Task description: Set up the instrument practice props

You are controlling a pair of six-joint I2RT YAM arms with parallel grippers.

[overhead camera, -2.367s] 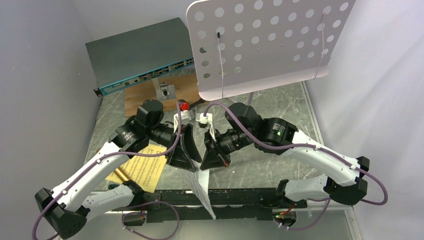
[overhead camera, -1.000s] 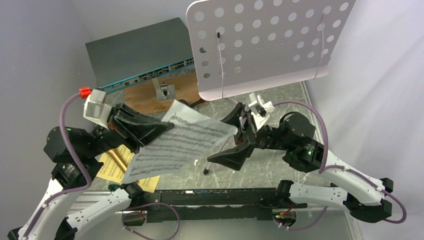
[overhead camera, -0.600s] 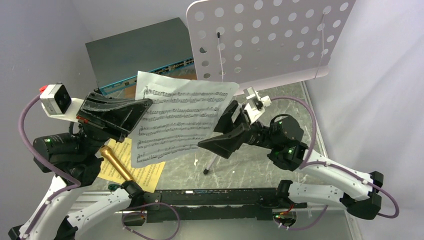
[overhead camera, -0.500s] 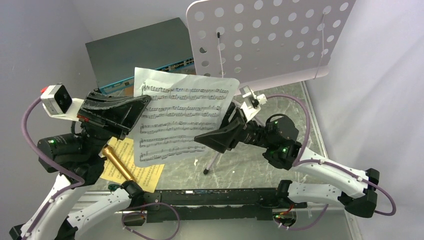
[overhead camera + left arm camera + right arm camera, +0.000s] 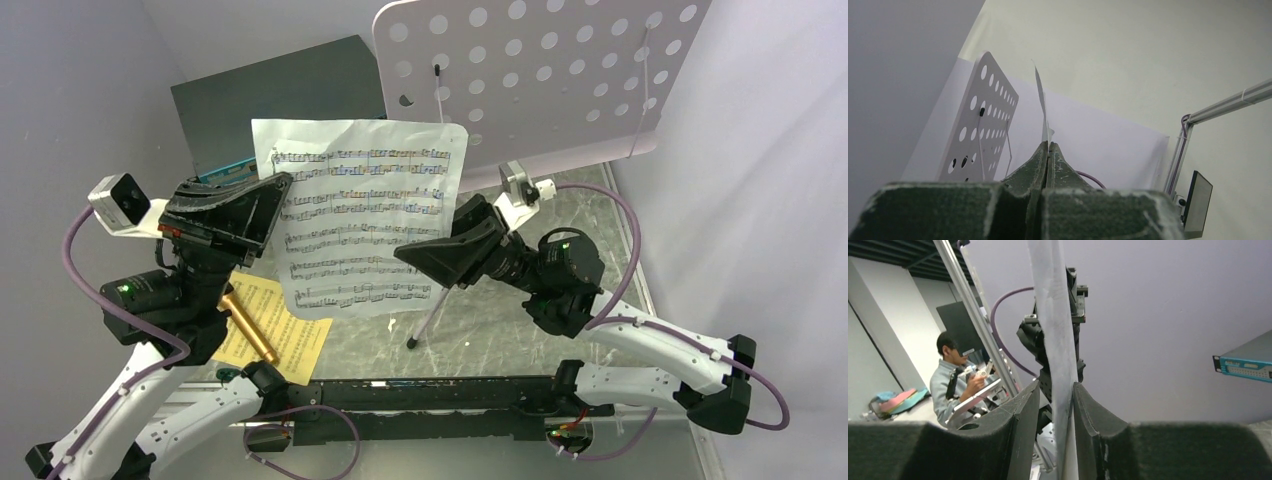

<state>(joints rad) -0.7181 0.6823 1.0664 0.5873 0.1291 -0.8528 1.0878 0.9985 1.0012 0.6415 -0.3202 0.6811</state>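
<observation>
Our left gripper [image 5: 272, 200] is closed tight on the left edge of a white sheet [image 5: 365, 215]; in the left wrist view its two fingers meet with the paper's edge rising from between them. Our right gripper [image 5: 415, 255] has a finger on each side of the sheet's right edge. A narrow gap shows beside the paper in the right wrist view, so we cannot tell whether it pinches. The one white sheet hangs in the air between the arms, face up toward the overhead camera, just near of the single pale perforated music stand [image 5: 530, 90]. It carries five systems of printed notes, with no words we can read. One yellow sheet [image 5: 290, 340] lies at the near left of the table [image 5: 520, 320], its print too small to read. One gold microphone [image 5: 248, 328] lies across it. One grey network switch [image 5: 280, 100] sits at the far left.
</observation>
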